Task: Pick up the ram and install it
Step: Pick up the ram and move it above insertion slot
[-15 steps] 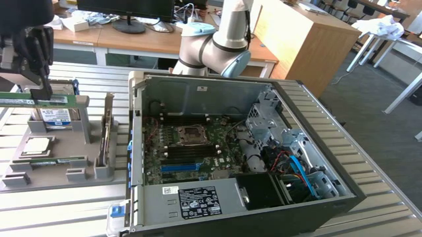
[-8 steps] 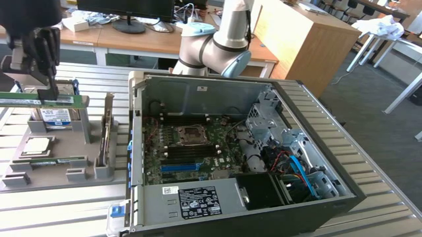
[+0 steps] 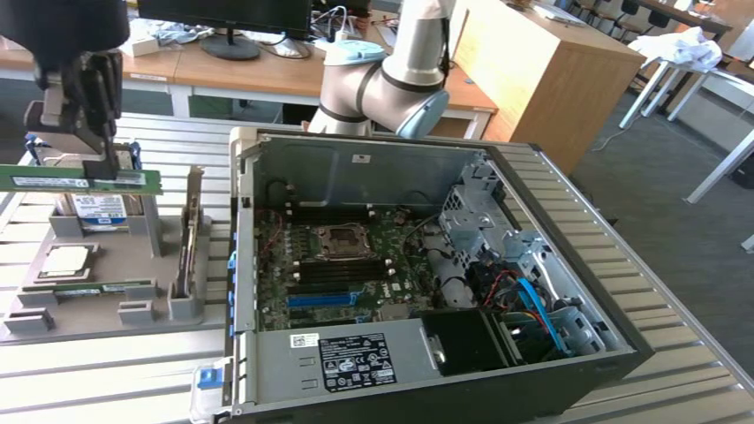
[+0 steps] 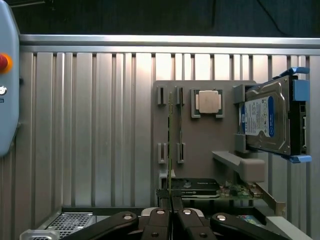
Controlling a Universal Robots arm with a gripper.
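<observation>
The black two-fingered gripper [image 3: 115, 172] [image 4: 171, 210] has its jaws closed tight on the ram [image 3: 59, 181] [image 4: 170, 150], a long, thin green circuit-board stick. In the exterior view the ram is level with its long edge horizontal. It carries a white sticker toward the exterior view's left and is pinched nearer its other end. In the wrist view it shows edge-on as a narrow line running out from the fingertips. It hangs in the air over the flat grey plastic parts tray [image 3: 106, 329] [image 4: 200, 145].

On that tray there is:
- one second green memory stick [image 3: 101, 289] [image 4: 180, 125], seated in its holders
- one square silver processor chip [image 3: 65, 261] [image 4: 209, 102]
- one silver hard drive with a blue-and-white label [image 3: 101, 210] [image 4: 265, 122]
- one graphics card standing on edge [image 3: 189, 234] [image 4: 200, 187]

That makes two green sticks in all.

The tray rests on the ribbed aluminium table [image 3: 106, 380] [image 4: 100, 125]. Beside it, toward the exterior view's right, lies one open black-and-grey computer case [image 3: 353, 172]. Its green motherboard [image 3: 342, 265] is exposed, with blue slots [image 3: 324, 299] whose number I cannot tell. Behind the case rises the one grey robot arm with pale blue joint caps [image 3: 389, 84].
</observation>
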